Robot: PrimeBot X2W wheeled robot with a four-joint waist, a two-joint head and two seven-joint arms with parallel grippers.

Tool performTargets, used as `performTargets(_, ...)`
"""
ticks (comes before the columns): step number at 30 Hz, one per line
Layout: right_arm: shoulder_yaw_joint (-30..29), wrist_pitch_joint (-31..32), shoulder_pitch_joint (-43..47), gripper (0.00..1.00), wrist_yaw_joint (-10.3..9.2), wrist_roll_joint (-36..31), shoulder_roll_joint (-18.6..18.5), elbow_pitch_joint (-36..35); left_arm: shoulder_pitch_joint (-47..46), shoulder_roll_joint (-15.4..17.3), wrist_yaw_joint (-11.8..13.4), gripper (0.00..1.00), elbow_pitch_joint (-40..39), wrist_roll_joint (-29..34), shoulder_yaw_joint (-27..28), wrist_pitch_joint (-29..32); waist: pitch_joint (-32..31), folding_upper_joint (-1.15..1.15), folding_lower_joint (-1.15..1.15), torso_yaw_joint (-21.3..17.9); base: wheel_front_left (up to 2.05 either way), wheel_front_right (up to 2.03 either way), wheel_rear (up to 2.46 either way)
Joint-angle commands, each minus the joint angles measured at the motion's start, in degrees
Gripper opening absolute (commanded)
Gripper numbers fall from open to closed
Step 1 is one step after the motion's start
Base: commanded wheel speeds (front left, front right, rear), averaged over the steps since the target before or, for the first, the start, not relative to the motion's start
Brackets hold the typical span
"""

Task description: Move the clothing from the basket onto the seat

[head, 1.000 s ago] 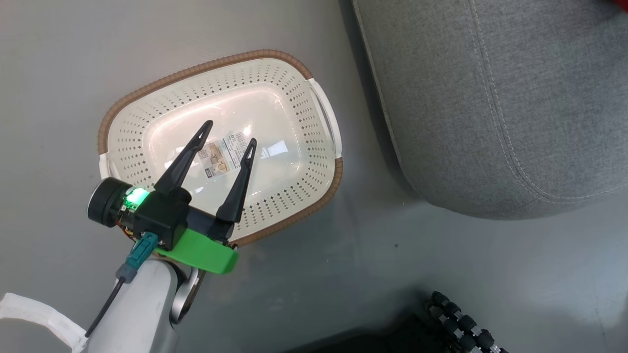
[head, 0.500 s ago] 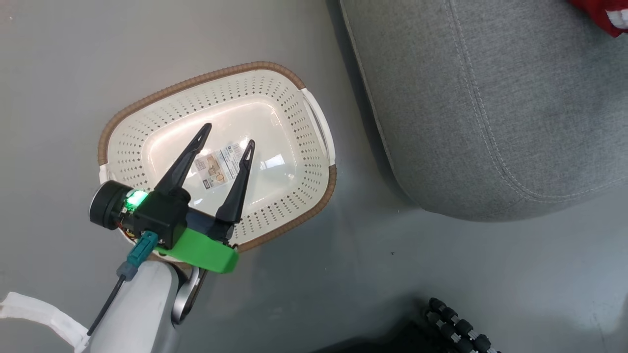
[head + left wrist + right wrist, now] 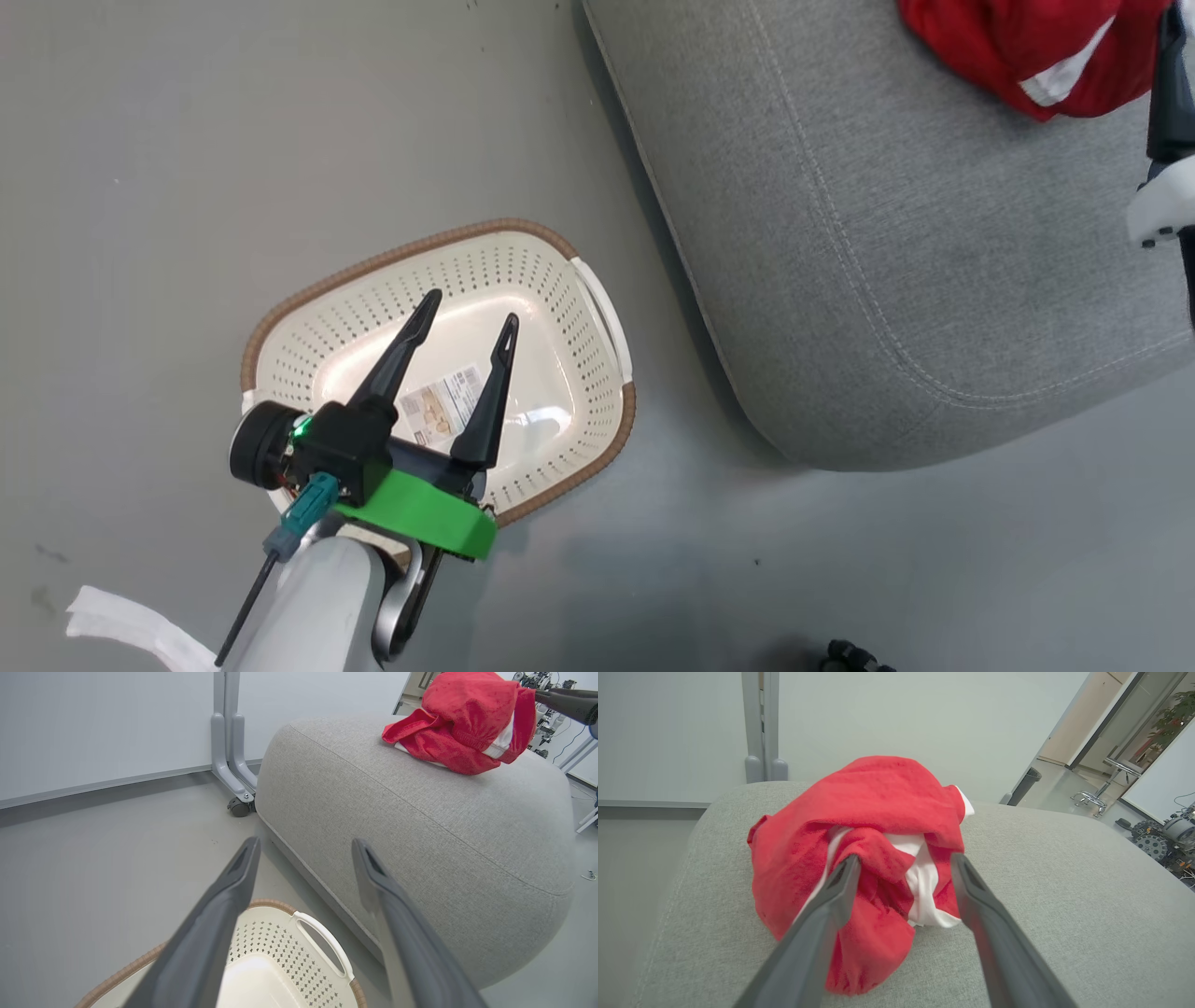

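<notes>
Clothing lies heaped on the far right part of the seat, a bright red bundle with white trim showing in its folds. The right gripper points straight at it with its two fingers spread well apart. A red fold sits between the tips, and we cannot tell whether they touch the cloth. We see no lettering on the white parts.

To the left, on the grey floor, stands the basket, just beside the seat's near left corner. We see nothing in it but a paper sticker on its bottom. The sticker carries a small picture and lines of print too fine for us to read. The left gripper hangs over the basket with its fingers spread apart and nothing between them, well apart from the clothing.

Beyond the seat, in the left wrist view, we see a grey post on a castor against a pale wall. A black ribbed thing shows at the near edge of the head view. Between basket and seat we see only bare floor.
</notes>
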Motion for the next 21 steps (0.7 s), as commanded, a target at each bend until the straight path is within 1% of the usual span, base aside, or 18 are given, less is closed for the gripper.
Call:
performTargets(1,0.9,0.0,2.4,1.0,-0.1,0.6,-0.6,-1.5,1.7,-0.5,-0.2,1.0,0.1,-0.4,0.6,0.0,-7.8,0.0,0.0,-0.3,0.0,0.0,0.0)
performTargets(4,1.6,0.0,5.7,1.0,-0.1,2.3,-1.9,-5.3,3.6,-1.6,-0.2,1.0,0.2,-0.8,1.7,0.0,-11.6,0.0,0.0,0.3,0.0,0.0,0.0)
performTargets(7,0.8,0.0,8.5,1.0,-0.1,3.3,-2.6,-9.8,5.5,-2.5,-0.2,1.0,0.1,-1.0,2.8,0.0,-15.0,0.0,0.0,1.2,0.0,0.0,0.0)
performTargets(11,-0.8,0.0,13.5,1.0,-0.1,4.3,-1.9,-18.3,8.4,-3.6,-0.2,1.0,-0.4,-2.0,5.3,0.0,-19.6,0.0,0.0,3.3,0.0,0.0,0.0)
performTargets(13,-0.9,0.0,16.5,1.0,-0.1,3.3,-1.7,-23.0,9.9,-4.1,-0.2,1.0,-0.8,-3.1,6.8,0.0,-21.7,0.0,0.0,4.4,0.0,0.0,0.0)
performTargets(16,-0.6,0.0,21.6,1.0,-0.11,2.1,0.1,-28.7,12.3,-4.4,-0.2,1.0,-1.1,-3.9,8.7,0.0,-24.6,0.0,0.0,6.4,0.0,0.0,0.0)
performTargets(21,-1.9,0.0,28.3,1.0,-0.11,1.8,4.3,-34.7,15.6,-4.4,-0.2,1.0,-2.2,-6.0,10.9,0.0,-27.8,0.0,0.0,9.9,0.0,0.0,0.0)
